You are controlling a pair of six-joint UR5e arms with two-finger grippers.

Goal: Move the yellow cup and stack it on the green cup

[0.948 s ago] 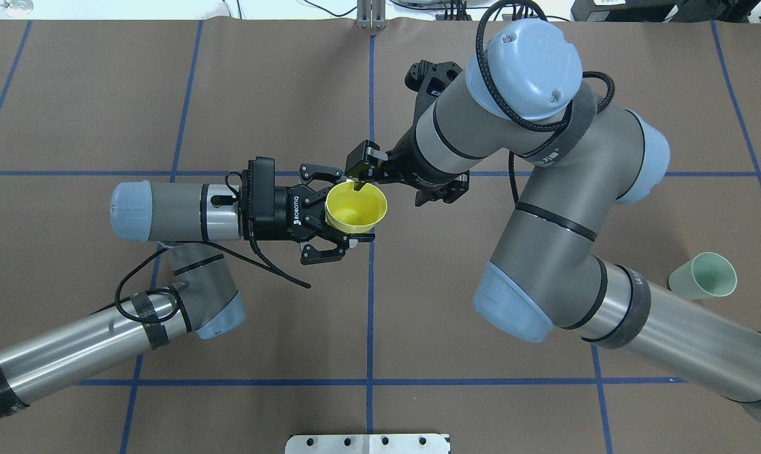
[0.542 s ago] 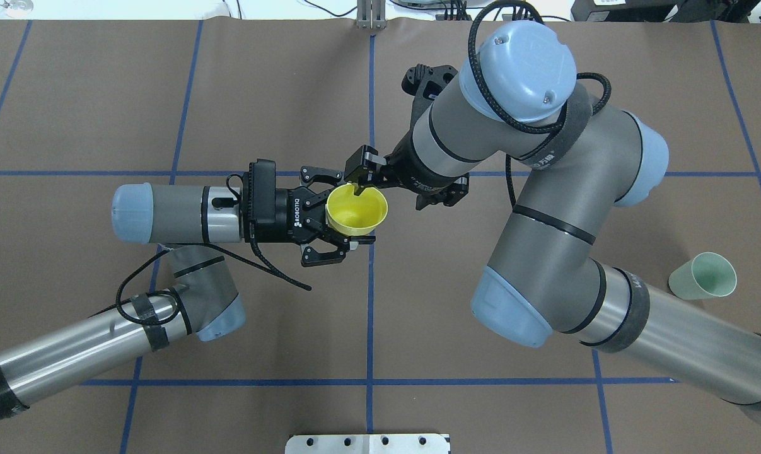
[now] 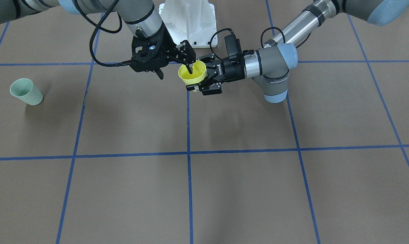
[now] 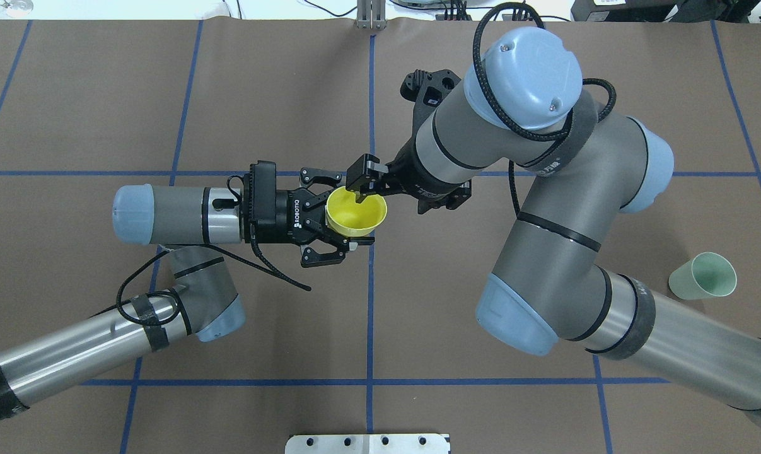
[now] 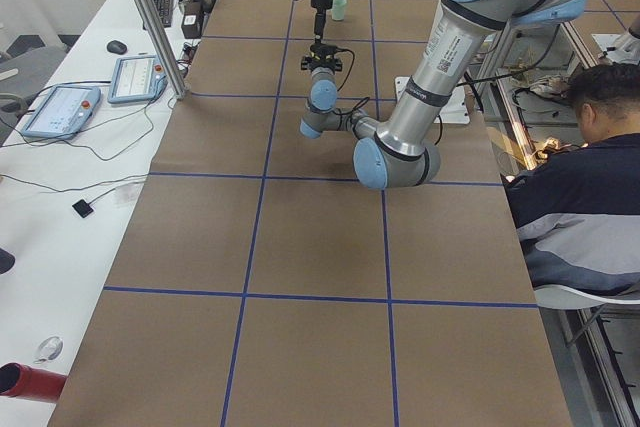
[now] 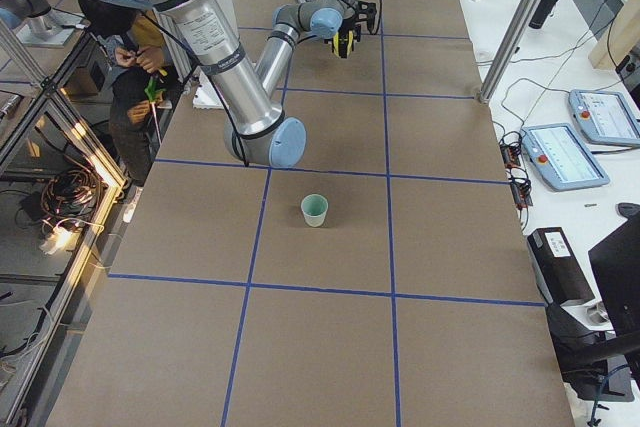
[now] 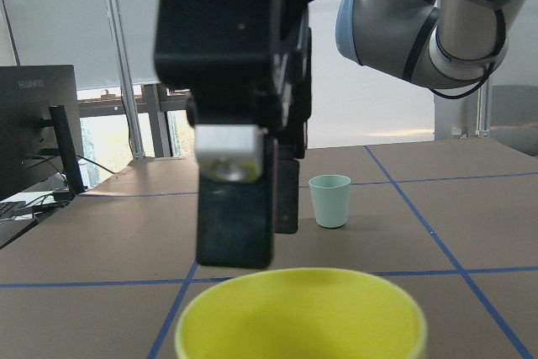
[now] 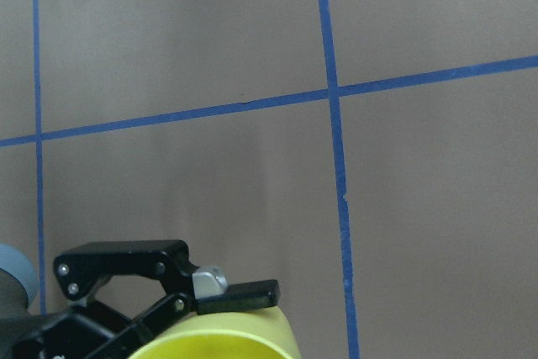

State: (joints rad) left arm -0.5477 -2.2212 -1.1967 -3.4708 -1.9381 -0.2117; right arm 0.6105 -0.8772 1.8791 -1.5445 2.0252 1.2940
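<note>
The yellow cup [image 4: 348,219] is held upright above the table's middle, with my left gripper [image 4: 354,215] shut on its sides from the left. It also shows in the front view [image 3: 195,77]. My right gripper [image 3: 175,73] comes from above and is open. One of its fingers [image 4: 359,194] is inside the cup's mouth and the other is outside the wall. The green cup [image 4: 703,276] stands upright and alone on the table at the right, also seen in the front view [image 3: 25,91] and the left wrist view [image 7: 329,199].
The brown table cover [image 4: 292,94] has blue grid lines. The right arm's elbow and forearm [image 4: 544,252] span the space between the yellow cup and the green cup. A white base plate [image 4: 367,443] sits at the near edge. A seated person [image 5: 580,177] is beside the table.
The right gripper's finger has moved a little toward the near edge at the yellow cup's mouth and the right arm's wrist has turned slightly. The left gripper still holds the cup in the same place.
</note>
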